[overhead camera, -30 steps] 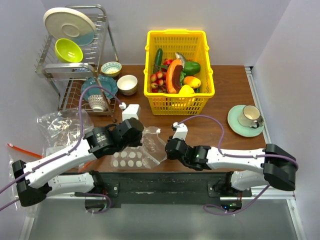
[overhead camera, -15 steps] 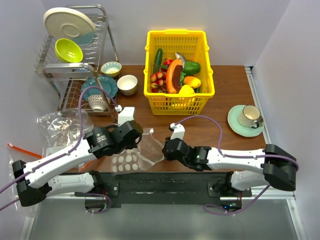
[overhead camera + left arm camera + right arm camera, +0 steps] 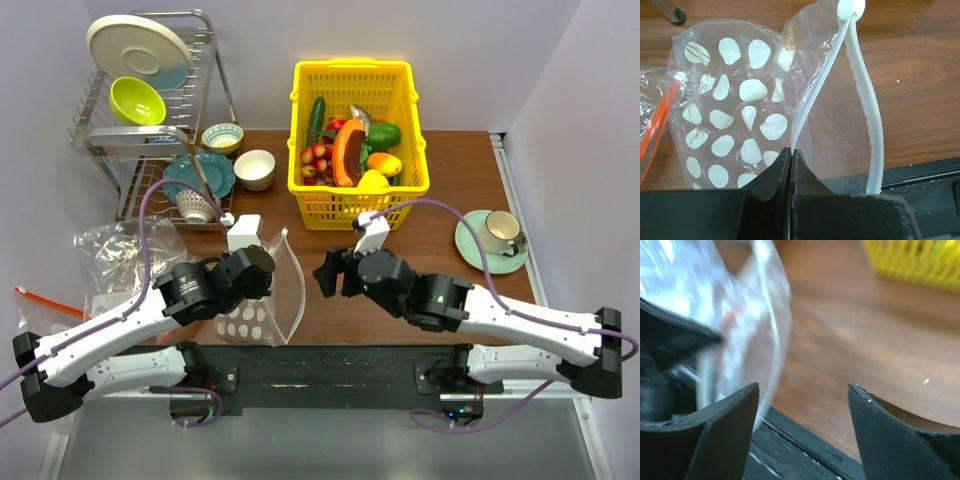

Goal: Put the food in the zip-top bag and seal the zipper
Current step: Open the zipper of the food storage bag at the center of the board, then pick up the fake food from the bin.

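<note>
The left hand (image 3: 791, 151) pinches the dotted zip-top bag (image 3: 735, 95) at its zipper (image 3: 874, 120); the right hand (image 3: 804, 387) is spread, empty, nearby.

Light: bright, even, from overhead.
Shadows: soft, short.
Glare: faint sheen on zip-top bag (image 3: 740, 90).
Blur: right wrist view smeared; others sharp.

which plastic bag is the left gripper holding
The white-dotted zip-top bag, pinched at its zipper by the left gripper; the crumpled clear bag beside the dish rack lies untouched.
</note>
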Controlling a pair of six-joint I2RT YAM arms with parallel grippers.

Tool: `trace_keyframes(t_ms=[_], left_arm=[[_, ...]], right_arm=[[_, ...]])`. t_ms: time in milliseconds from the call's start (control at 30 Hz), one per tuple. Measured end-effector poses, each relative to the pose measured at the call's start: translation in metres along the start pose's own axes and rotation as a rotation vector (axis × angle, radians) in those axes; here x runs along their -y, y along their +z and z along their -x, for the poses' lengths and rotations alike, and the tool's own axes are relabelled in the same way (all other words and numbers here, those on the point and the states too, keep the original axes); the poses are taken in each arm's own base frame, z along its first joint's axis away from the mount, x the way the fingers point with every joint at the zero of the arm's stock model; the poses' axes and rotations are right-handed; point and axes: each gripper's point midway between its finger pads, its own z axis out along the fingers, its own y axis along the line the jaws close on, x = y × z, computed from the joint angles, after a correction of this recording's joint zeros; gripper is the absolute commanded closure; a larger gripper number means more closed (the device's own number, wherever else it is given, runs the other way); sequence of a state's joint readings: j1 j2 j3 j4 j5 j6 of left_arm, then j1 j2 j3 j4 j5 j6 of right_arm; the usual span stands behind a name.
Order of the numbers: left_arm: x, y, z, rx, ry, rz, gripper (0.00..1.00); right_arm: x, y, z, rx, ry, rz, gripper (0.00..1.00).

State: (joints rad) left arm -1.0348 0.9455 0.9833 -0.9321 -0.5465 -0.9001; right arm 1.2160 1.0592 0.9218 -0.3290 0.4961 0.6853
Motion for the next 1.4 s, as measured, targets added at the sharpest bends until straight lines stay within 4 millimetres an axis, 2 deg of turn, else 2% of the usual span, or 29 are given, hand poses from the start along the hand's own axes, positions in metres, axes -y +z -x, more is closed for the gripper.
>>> trace_keyframes(t_ms=[133, 200, 267, 367, 500, 667, 933, 1133, 1333, 1400], left_arm=[[-0.003, 0.001, -0.002, -0.010, 0.024, 0.022, 1.00], [-0.003, 0.001, 0.000, -0.011, 0.042, 0.026, 1.00], [-0.003, 0.001, 0.002, -0.008, 0.065, 0.030, 1.00], [-0.001, 0.000, 0.008, 0.002, 0.106, 0.028, 1.00], [0.002, -0.002, 0.021, 0.030, 0.171, 0.034, 1.00], [0.006, 0.000, 0.040, 0.078, 0.262, 0.055, 1.00], [0.011, 0.006, 0.048, 0.108, 0.338, 0.063, 1.00], [0.011, 0.006, 0.048, 0.106, 0.342, 0.060, 1.00], [0.012, 0.007, 0.046, 0.099, 0.341, 0.055, 1.00], [0.012, 0.007, 0.046, 0.098, 0.341, 0.055, 1.00]], right_arm=[[-0.011, -0.022, 0.075, 0.117, -0.013, -0.060, 0.23], [-0.006, -0.025, 0.102, 0.156, -0.009, -0.102, 0.23], [0.007, -0.024, 0.129, 0.187, -0.010, -0.169, 0.23], [0.032, -0.016, 0.156, 0.207, -0.020, -0.272, 0.22], [0.053, 0.004, 0.175, 0.192, -0.056, -0.367, 0.22], [0.073, 0.042, 0.182, 0.128, -0.097, -0.447, 0.21], [0.102, 0.101, 0.183, 0.043, -0.145, -0.526, 0.22], [0.123, 0.152, 0.180, -0.012, -0.170, -0.564, 0.24], [0.150, 0.194, 0.162, -0.083, -0.213, -0.634, 0.30], [0.157, 0.200, 0.157, -0.100, -0.231, -0.665, 0.43]])
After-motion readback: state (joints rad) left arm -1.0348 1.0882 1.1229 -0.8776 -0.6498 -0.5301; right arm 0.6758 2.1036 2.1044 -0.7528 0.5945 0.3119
